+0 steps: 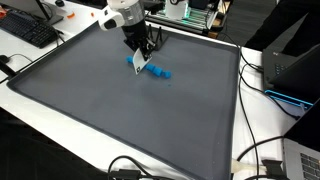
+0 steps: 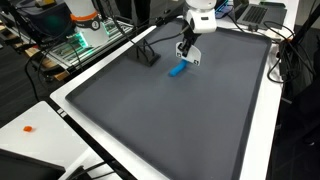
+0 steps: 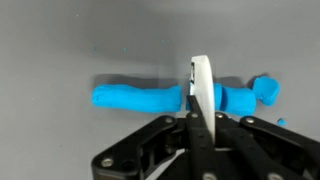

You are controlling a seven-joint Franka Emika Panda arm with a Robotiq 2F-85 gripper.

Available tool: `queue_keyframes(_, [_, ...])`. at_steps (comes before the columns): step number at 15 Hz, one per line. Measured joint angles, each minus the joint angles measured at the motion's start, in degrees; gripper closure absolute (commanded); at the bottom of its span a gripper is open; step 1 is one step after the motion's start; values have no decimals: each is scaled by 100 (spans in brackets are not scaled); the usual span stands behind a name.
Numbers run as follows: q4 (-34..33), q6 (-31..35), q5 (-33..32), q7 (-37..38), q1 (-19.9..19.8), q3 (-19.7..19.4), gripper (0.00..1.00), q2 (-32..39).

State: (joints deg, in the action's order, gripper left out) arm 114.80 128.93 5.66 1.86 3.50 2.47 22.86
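Gripper (image 3: 201, 122) jaws closed right down, pinching thin white strip (image 3: 200, 85) held edge-on. Blue piece (image 3: 140, 97) lies flat on mat (image 1: 100, 110), directly beneath strip. Its long axis runs crosswise to strip in wrist view, with the longer part left of jaws.
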Motion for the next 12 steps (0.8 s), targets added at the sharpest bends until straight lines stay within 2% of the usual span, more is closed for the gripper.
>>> queue_keyframes(12, [106, -16, -94, 0, -144, -209, 99, -157])
